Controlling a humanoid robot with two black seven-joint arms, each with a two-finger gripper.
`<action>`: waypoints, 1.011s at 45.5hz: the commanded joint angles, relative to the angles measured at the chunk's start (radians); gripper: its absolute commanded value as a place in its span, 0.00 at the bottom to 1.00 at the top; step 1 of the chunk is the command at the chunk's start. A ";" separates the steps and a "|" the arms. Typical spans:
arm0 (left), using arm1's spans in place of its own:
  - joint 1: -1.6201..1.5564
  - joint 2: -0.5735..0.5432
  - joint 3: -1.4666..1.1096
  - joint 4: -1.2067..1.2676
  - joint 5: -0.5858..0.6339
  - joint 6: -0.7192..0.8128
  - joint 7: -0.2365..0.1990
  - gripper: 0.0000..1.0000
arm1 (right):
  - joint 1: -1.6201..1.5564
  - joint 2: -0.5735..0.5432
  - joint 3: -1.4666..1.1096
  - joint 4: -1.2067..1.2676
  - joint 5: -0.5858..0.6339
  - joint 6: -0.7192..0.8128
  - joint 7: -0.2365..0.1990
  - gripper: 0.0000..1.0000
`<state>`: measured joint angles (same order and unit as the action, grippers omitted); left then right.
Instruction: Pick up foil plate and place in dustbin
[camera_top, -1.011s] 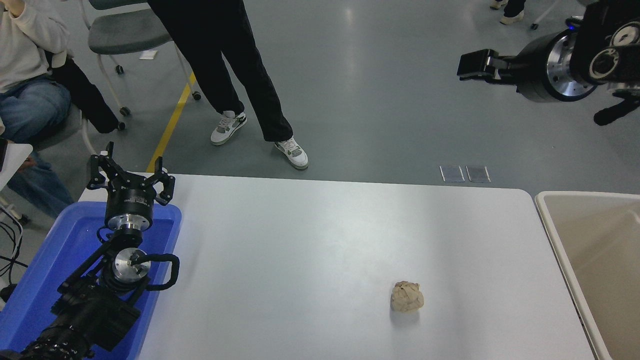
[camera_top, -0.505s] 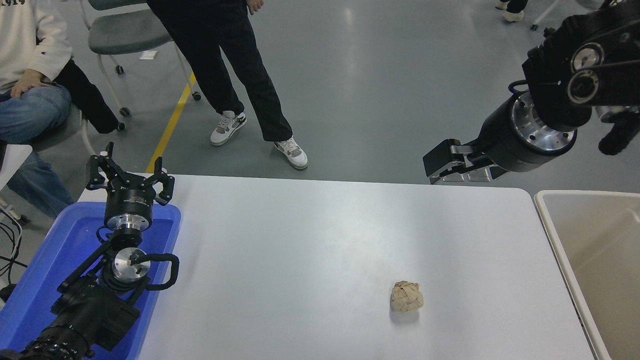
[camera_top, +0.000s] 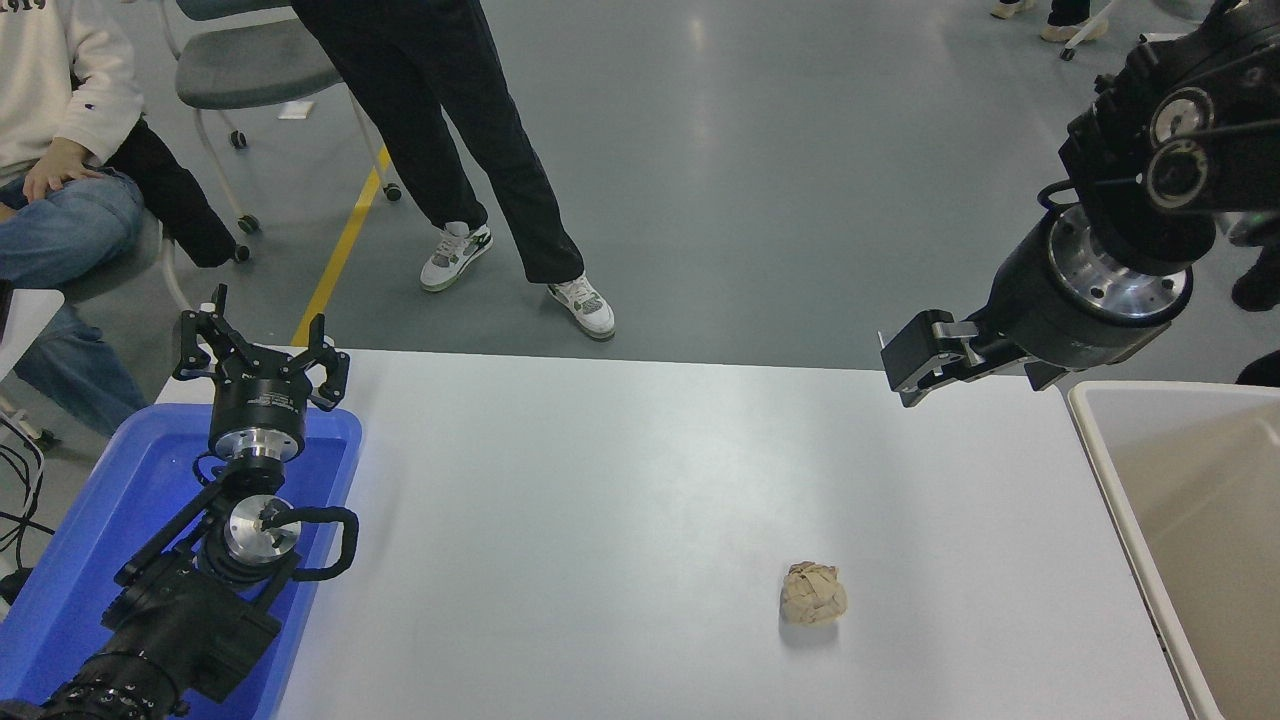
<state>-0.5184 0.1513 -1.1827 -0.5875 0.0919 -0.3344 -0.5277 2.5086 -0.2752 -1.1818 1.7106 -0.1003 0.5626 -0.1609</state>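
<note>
The foil plate is not in view. The dustbin, a beige bin with a pale rim, stands at the table's right edge; the part of its inside that shows is tan and bare. My right gripper hangs above the table's far right corner, just left of the dustbin's far corner, with nothing visibly in it. It is seen side-on. My left gripper is parked open and empty at the lower left.
A bright blue tray lies under the left arm. A small crumpled brown paper ball lies on the white table at front right. A person stands beyond the far edge; another sits at the top left.
My right arm has moved in from the top right, sinking only a little, to above the table's far right corner, then shifted slightly right toward the dustbin. The left arm has not moved.
</note>
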 joint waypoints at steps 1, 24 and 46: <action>0.000 0.001 0.000 0.000 0.000 0.000 0.000 0.99 | -0.007 0.041 -0.009 -0.005 -0.004 -0.007 0.001 1.00; 0.000 0.001 0.000 0.000 0.000 0.000 0.000 0.99 | -0.017 0.064 -0.007 -0.023 -0.010 0.091 0.003 1.00; 0.000 -0.001 0.000 0.000 0.000 0.000 0.000 0.99 | -0.008 0.044 -0.088 -0.031 0.007 0.178 0.004 1.00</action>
<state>-0.5184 0.1512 -1.1827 -0.5876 0.0923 -0.3344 -0.5277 2.4969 -0.2248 -1.2435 1.6819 -0.1041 0.7083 -0.1584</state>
